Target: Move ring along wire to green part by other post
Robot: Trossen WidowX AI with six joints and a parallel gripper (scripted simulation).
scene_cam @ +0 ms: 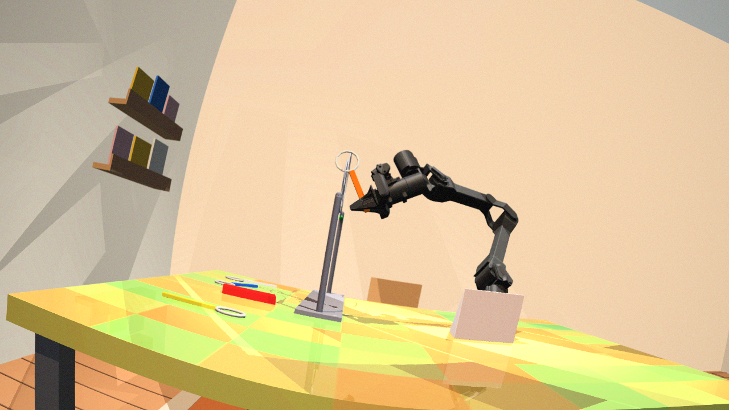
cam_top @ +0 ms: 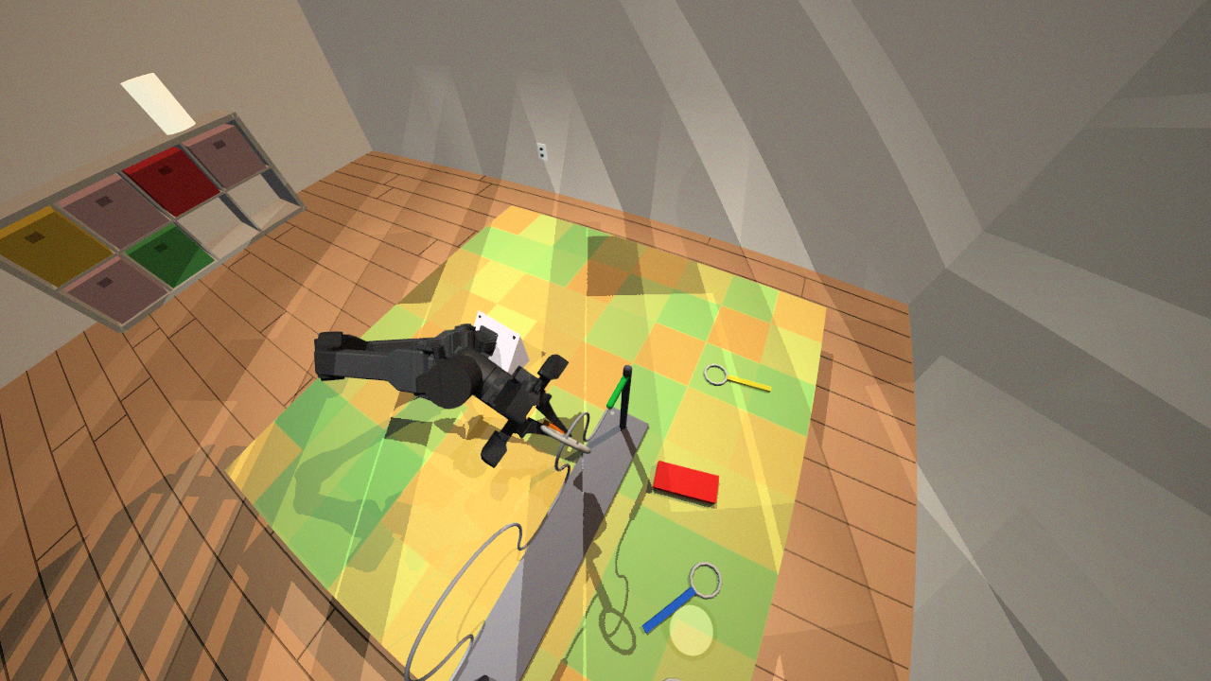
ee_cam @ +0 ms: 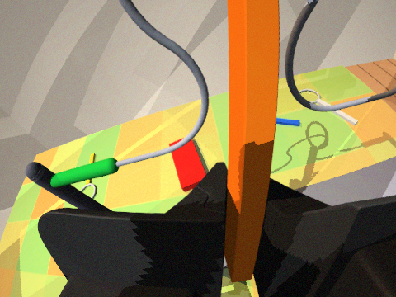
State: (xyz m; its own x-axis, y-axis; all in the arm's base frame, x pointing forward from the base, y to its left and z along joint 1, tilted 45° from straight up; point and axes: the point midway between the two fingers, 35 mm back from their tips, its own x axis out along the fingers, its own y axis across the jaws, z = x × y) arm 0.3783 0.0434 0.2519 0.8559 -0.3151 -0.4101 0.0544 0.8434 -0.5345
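Note:
My gripper [cam_top: 554, 429] [scene_cam: 363, 203] [ee_cam: 227, 170] is shut on the orange handle [scene_cam: 356, 184] [ee_cam: 252, 95]. The ring [cam_top: 577, 445] [scene_cam: 335, 160] is nearly edge-on in the top view, among the wire's bends, and out of the wrist view. In the exterior view the grey wire [cam_top: 515, 525] [ee_cam: 205, 101] shows inside the ring's outline; contact cannot be told. A green part [cam_top: 617, 392] [ee_cam: 84, 172] adjoins one post [cam_top: 624, 403] [scene_cam: 328, 254] [ee_cam: 70, 193], on the left in the wrist view. The green part by the farther post [scene_cam: 340, 217] is small in the exterior view.
The posts' grey base [cam_top: 550, 550] lies below the wire. Beyond it lie a red block [cam_top: 686, 482] [scene_cam: 248, 294] [ee_cam: 189, 165], a yellow-handled ring [cam_top: 749, 382] [scene_cam: 188, 300] and a blue-handled ring [cam_top: 669, 609]. A white-handled ring [ee_cam: 338, 111] also lies there.

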